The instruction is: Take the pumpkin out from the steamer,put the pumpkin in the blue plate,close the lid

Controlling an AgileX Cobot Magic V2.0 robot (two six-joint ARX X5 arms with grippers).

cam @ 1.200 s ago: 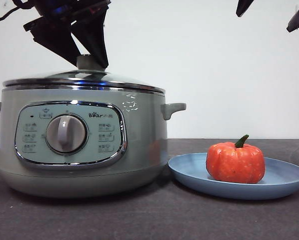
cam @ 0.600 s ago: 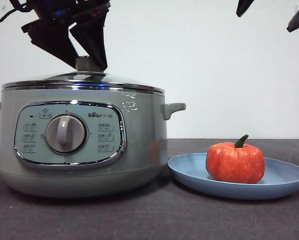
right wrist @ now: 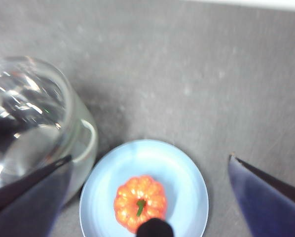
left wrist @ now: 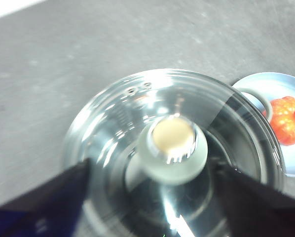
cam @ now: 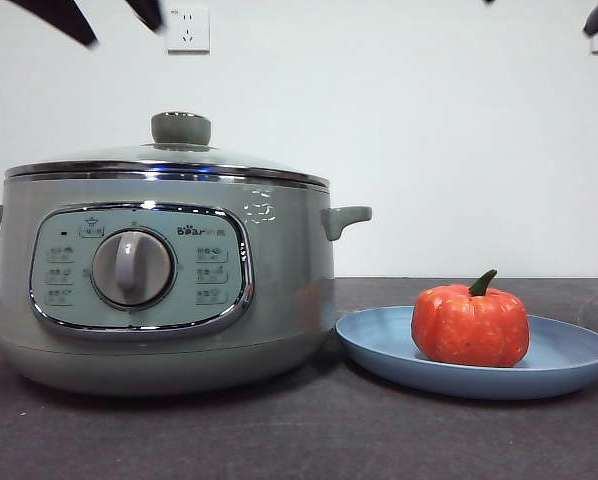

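From the front, the glass lid [cam: 169,155] sits seated on the Bear steamer [cam: 164,285], its knob free. The pumpkin [cam: 470,325] rests upright in the blue plate [cam: 569,362] just beside the pot. All three steps look done.

The left wrist view shows the left gripper [left wrist: 150,197] spread wide above the lid's knob [left wrist: 173,148], touching nothing.

The right wrist view shows the right gripper [right wrist: 150,197] open and empty, high over the plate with the pumpkin in it. Judging from this, only pulling the arms away remains.
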